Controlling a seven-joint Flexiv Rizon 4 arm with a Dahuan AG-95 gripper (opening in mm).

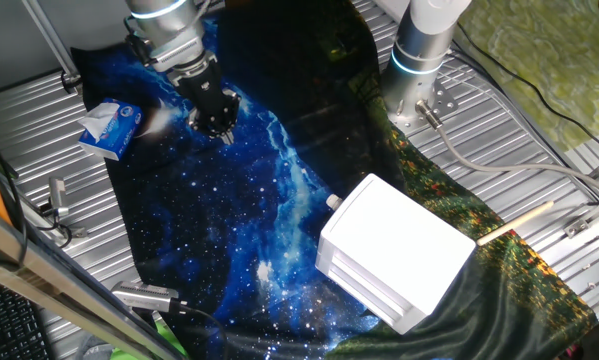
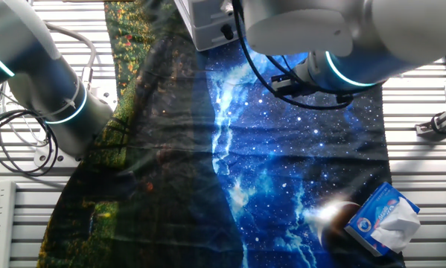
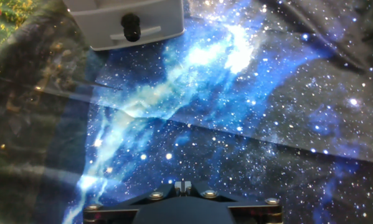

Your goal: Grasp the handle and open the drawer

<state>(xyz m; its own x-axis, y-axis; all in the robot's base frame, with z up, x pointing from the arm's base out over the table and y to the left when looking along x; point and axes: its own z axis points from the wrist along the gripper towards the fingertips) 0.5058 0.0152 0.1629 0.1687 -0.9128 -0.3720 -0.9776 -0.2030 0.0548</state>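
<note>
The white boxy drawer unit stands on the starry cloth at the right front. Its small knob handle sticks out of the face that points toward my gripper. In the hand view the unit is at the top left, and the knob looks dark on the lowest visible drawer tier. It also shows in the other fixed view. My gripper hangs above the cloth, well apart from the knob. Its fingertips are together and hold nothing.
A blue and white tissue pack lies at the cloth's edge near my gripper and shows in the other fixed view. A second arm's base stands behind the unit. A wooden stick lies beside the unit. Metal tools lie at the front left.
</note>
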